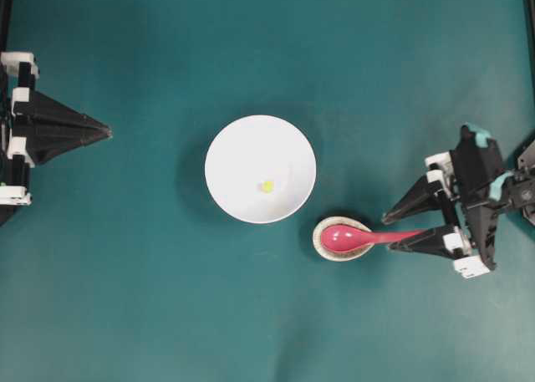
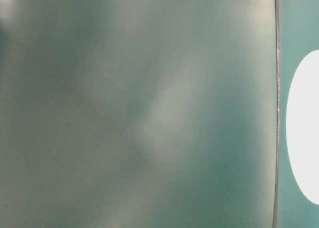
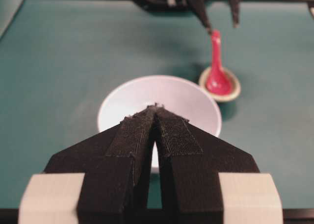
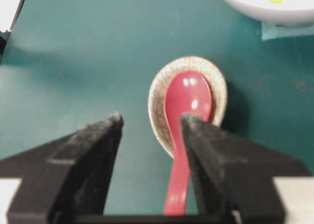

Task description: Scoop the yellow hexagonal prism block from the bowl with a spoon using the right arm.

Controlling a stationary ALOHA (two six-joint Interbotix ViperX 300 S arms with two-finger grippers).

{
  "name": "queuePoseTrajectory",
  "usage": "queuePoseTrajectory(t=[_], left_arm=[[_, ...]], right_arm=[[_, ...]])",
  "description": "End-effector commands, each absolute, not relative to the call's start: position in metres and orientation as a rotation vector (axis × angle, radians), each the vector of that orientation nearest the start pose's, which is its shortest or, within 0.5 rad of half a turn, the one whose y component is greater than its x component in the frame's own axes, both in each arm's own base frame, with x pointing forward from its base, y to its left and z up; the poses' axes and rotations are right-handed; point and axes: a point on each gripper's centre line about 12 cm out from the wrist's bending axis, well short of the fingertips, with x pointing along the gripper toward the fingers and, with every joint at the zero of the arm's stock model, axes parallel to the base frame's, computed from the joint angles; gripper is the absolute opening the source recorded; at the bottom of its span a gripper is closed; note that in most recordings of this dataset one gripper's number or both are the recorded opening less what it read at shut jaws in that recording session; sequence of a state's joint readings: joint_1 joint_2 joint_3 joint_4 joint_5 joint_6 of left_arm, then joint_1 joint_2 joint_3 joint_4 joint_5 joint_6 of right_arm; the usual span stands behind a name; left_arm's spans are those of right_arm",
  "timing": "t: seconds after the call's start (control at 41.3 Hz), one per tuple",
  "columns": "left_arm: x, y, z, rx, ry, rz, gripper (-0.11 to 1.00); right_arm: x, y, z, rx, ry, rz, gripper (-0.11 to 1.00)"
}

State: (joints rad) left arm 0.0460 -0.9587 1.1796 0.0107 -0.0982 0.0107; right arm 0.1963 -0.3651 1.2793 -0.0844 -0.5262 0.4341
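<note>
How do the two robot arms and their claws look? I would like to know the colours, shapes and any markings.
Both arms are black with white blocks at the claw base. Each claw has two flat, triangular black fingers tapering to points. The left claw shows ribbed black pads on the inner finger faces in its own wrist view and no coloured marks. The right claw differs by teal tape patches near its wrist. No cables are clearly visible.

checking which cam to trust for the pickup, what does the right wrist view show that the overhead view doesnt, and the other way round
Only the right wrist view: the crackle pattern on the small dish, and the spoon handle running between the open right gripper fingers, close beside one of them.

Only the overhead view: the whole bowl, and the left gripper parked at the table's left edge.

Both: spoon scoop lying in the small dish, yellow block in the bowl, green table.
</note>
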Motion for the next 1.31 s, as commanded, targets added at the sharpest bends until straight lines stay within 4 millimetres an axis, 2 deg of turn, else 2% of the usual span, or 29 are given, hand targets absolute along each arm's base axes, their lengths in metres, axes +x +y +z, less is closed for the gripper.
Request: queuePoseTrajectory(t=[0.0,0.315,0.629,1.283], left_arm=[[0.202,0.009,0.275,0.020,0.103,0.045,0.00],[0.201,0.009,0.275,0.017,0.105,0.045,0.00],[0.201,0.009,0.275,0.017,0.109,0.045,0.00],[0.201,0.009,0.275,0.011,0.109,0.045,0.00]], right_arm=[[0.231,0.050,0.150,0.343,0.367,0.161,0.56],[0.209,0.038,0.138,0.351,0.224,0.116,0.56],[0.211,0.046,0.117,0.337,0.225,0.123,0.56],[0.217,0.074,0.090,0.208,0.177,0.045,0.56]])
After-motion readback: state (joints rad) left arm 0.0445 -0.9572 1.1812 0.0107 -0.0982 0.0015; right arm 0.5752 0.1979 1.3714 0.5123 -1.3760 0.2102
